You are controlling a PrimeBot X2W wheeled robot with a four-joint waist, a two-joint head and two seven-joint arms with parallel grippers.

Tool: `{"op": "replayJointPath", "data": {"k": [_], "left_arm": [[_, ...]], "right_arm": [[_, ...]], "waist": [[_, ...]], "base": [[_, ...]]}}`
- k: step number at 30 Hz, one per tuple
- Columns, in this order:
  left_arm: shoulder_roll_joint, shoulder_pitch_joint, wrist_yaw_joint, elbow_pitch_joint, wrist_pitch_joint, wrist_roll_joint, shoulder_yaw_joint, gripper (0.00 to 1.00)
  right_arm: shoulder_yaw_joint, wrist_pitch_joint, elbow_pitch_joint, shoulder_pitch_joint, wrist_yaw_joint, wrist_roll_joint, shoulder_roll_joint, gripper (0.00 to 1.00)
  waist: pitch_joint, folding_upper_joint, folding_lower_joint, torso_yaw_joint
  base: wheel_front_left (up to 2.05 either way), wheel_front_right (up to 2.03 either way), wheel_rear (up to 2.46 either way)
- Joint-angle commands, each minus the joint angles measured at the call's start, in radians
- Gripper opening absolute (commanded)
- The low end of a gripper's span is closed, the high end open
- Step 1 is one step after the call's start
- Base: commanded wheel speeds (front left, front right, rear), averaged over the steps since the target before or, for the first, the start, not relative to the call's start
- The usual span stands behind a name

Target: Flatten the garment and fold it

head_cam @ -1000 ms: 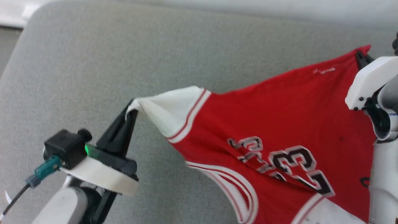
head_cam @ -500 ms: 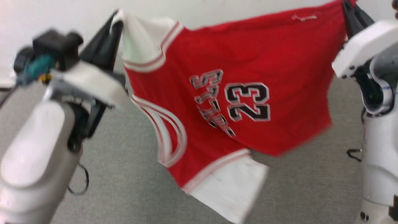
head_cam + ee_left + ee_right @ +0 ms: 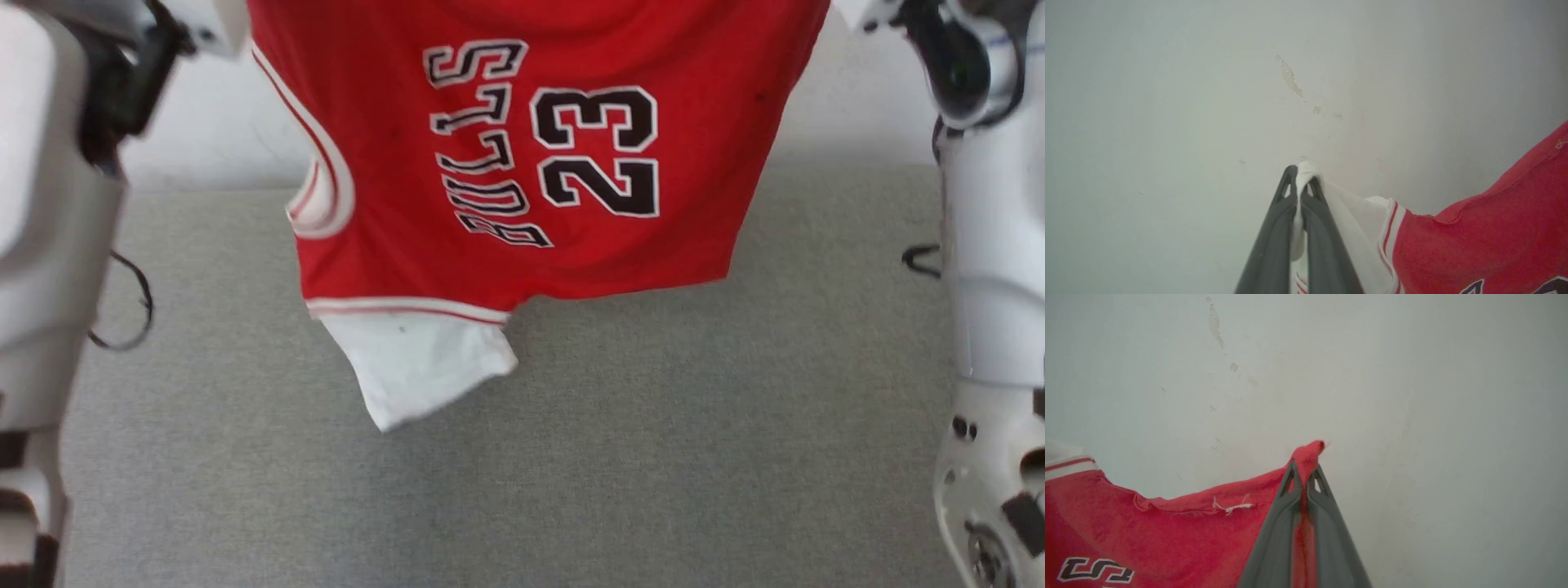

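Grey fabric surface (image 3: 620, 457) below; garment (image 3: 392, 163) hangs above it, turned sideways, lettering toward me. My left gripper (image 3: 1301, 183) is clamped on a white sleeve tip, my right gripper (image 3: 1304, 473) on a red hem corner. Best to stretch the top edge taut and lower it evenly onto the surface.

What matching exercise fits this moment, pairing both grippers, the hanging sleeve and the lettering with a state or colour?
Things: 1 left gripper; 2 right gripper; 3 hanging sleeve; 4 lettering.
States: A black, outlined white; B shut on a red edge of the garment; C white, dangling free; D shut on a white sleeve.
Pairs: 1-D; 2-B; 3-C; 4-A.
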Motion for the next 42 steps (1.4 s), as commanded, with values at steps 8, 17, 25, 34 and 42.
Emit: {"op": "replayJointPath", "data": {"k": [8,17,25,34,42], "left_arm": [[0.028,-0.199,-0.030,0.104,-0.046,0.052,0.011,0.00],[0.034,-0.376,-0.066,0.154,-0.165,0.075,0.022,0.00],[0.033,-0.510,-0.101,0.207,-0.321,0.071,0.022,0.00],[0.023,-0.520,-0.118,0.204,-0.431,0.041,0.009,0.00],[0.022,-0.314,-0.120,0.043,-0.437,0.025,0.087,0.00]], "right_arm": [[-0.014,-0.045,0.163,-0.183,-0.001,-0.080,0.002,0.00],[-0.046,-0.108,0.233,-0.352,-0.001,-0.171,0.002,0.00],[-0.075,-0.178,0.261,-0.485,-0.001,-0.252,0.002,0.00],[-0.118,-0.223,0.232,-0.498,-0.001,-0.344,0.002,0.00],[-0.075,-0.298,0.220,-0.395,-0.001,-0.309,0.002,0.00]], "waist": [[0.187,0.0000,0.0001,-0.050],[0.380,0.0000,0.0001,-0.036],[0.528,0.0000,0.0001,-0.017],[0.668,0.0000,0.0001,0.011],[0.671,0.0000,0.0001,0.023]], "base": [[0.00,0.00,0.00],[0.00,0.00,0.00],[0.00,0.00,0.00],[0.00,0.00,0.00],[0.00,0.00,0.00]]}}
